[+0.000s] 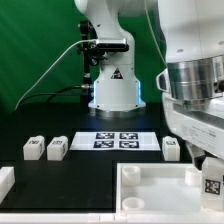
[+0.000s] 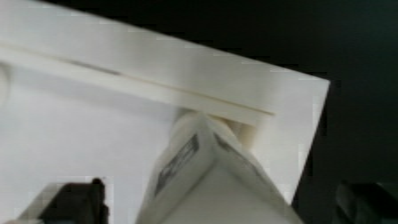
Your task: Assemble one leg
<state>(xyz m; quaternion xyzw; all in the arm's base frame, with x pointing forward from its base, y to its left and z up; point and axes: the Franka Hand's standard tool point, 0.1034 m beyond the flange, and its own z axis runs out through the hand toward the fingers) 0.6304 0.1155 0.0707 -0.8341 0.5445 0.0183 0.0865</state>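
Note:
My gripper (image 1: 207, 168) hangs at the exterior view's right, open around a leg (image 1: 212, 183), a small white post with a black-and-white tag. The leg stands upright at the right corner of the large white tray-like part (image 1: 140, 178). In the wrist view the leg (image 2: 217, 165) stands with a gap on each side between the dark fingers (image 2: 71, 203), with the tray-like part's raised rim (image 2: 169, 85) just beyond it. Three more legs lie on the black table: two on the left (image 1: 33, 148) (image 1: 57, 148) and one on the right (image 1: 171, 148).
The marker board (image 1: 116, 139) lies in the middle of the table in front of the robot base (image 1: 112, 85). A white block (image 1: 5, 181) sits at the left edge. A green backdrop stands behind.

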